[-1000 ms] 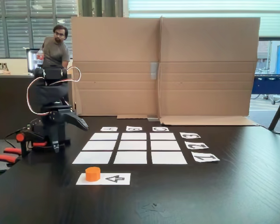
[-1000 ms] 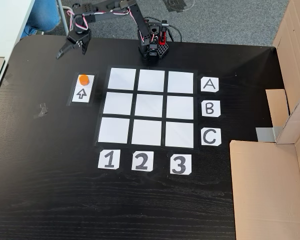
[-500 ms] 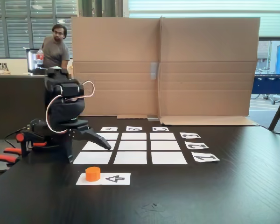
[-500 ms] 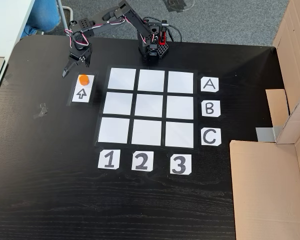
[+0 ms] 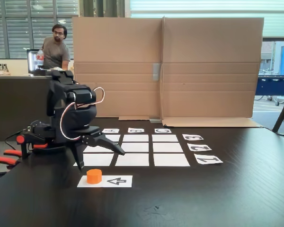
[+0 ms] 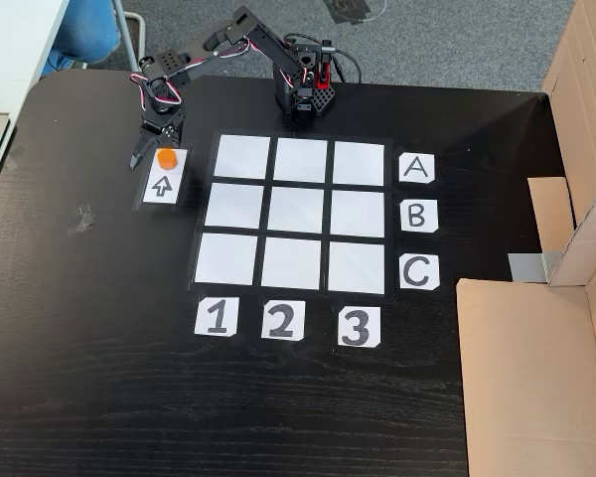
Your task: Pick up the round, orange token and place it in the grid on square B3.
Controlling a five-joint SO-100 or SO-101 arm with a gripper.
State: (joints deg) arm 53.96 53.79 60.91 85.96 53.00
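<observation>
Gripper (image 6: 151,151) spread wide, empty, poised above near end of arrow card (image 6: 164,177); lower in side-on fixed view (image 5: 100,156). Token (image 6: 166,158) upright on arrow card, beside grid (image 6: 290,214), outside all squares. Square B3 (image 6: 358,213) blank, well apart from token. Black counter (image 6: 89,328) underneath. Cardboard screen (image 5: 180,66) behind.

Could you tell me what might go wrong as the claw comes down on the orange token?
The open claw sits at the token's edge, not centred over it, so a finger may nudge it off the arrow card. The token is small, so a shallow pinch might drop it on the way to square B3, across the grid.
</observation>
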